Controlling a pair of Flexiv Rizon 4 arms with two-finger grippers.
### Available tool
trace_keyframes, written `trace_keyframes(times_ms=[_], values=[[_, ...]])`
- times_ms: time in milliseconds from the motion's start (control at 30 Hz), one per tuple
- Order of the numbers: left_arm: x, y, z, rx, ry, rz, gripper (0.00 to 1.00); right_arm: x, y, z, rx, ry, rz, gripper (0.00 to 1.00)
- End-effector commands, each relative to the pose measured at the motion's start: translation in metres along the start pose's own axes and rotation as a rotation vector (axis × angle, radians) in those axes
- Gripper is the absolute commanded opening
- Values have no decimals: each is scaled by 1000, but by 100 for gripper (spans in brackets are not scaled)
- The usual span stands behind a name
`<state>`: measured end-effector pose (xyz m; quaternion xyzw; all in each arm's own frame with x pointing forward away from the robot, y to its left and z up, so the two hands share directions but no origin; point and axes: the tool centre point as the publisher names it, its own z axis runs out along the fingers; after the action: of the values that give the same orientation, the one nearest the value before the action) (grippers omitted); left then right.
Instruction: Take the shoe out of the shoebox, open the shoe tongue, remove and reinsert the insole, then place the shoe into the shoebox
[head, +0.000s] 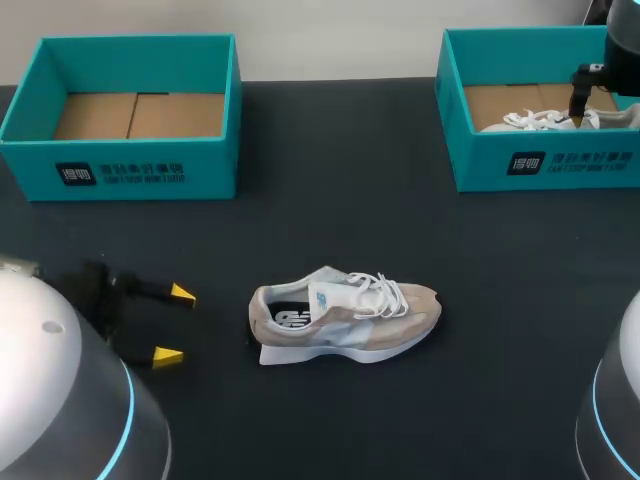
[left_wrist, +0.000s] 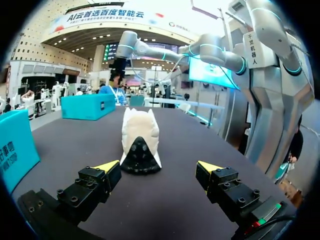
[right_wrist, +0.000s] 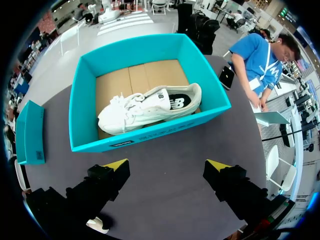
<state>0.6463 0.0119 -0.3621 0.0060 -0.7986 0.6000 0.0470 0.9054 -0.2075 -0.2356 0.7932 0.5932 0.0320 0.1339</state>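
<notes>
Table (head: 330, 200) | beige shoe (head: 345, 315) mid-table | white shoe (right_wrist: 140, 110) in labelled shoebox (right_wrist: 175, 125) | left jaws spread | right jaws spread

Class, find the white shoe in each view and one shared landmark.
Head view: white shoe in the right shoebox, far right.
Left wrist view: not visible; the right shoebox's wall hides it.
Right wrist view: inside the right shoebox, ahead of the right gripper.
Landmark: that teal right shoebox.

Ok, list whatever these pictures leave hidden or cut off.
Head view: white shoe mostly hidden by the right shoebox wall and right arm.
Left wrist view: beige shoe shows only its heel end; the rest is hidden behind it.
Right wrist view: left shoebox shows one outer wall; inside unseen.
</notes>
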Motion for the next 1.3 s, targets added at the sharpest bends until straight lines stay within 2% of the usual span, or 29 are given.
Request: trace_keyframes(times_ms=[33, 300, 700, 1300], values=[[5, 6, 17, 4, -161, 7, 100, 0, -1, 0, -2, 1, 1, 100], [-11, 23, 33, -3, -171, 38, 100, 0, -1, 0, -2, 1, 1, 100], [-37, 40, 35, 13, -177, 32, 100, 0, -1, 0, -2, 1, 1, 100], [-39, 40, 34, 9, -190, 25, 100, 0, -1, 0, -2, 1, 1, 100]])
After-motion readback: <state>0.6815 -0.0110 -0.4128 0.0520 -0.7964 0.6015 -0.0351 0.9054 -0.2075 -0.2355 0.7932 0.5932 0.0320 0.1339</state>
